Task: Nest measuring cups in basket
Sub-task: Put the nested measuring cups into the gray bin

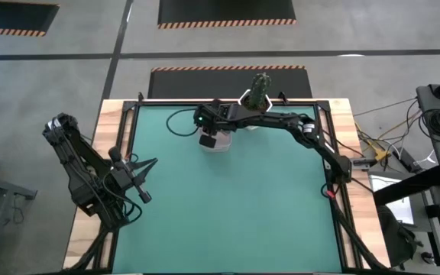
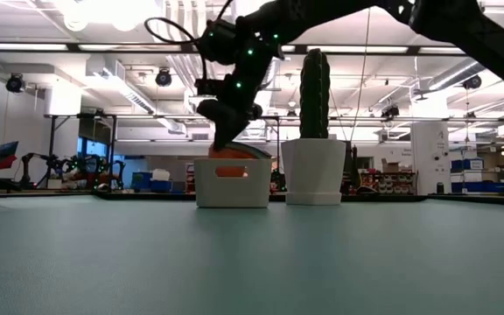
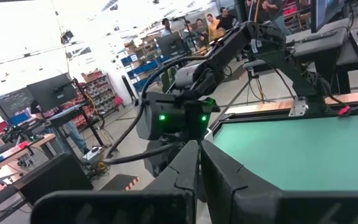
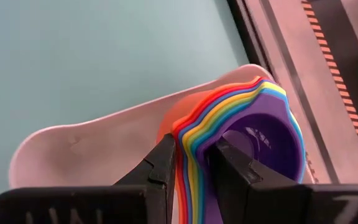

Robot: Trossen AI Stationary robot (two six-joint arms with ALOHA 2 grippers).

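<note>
Covering the table, green mat; workshop behind.

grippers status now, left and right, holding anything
Left gripper: shut, empty, parked at the table's left edge.
Right gripper: shut on the nested measuring cups, over the basket.

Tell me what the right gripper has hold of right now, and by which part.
The right gripper is shut on the nested stack of measuring cups, pinching the stacked rims at one side, over the basket.
</note>
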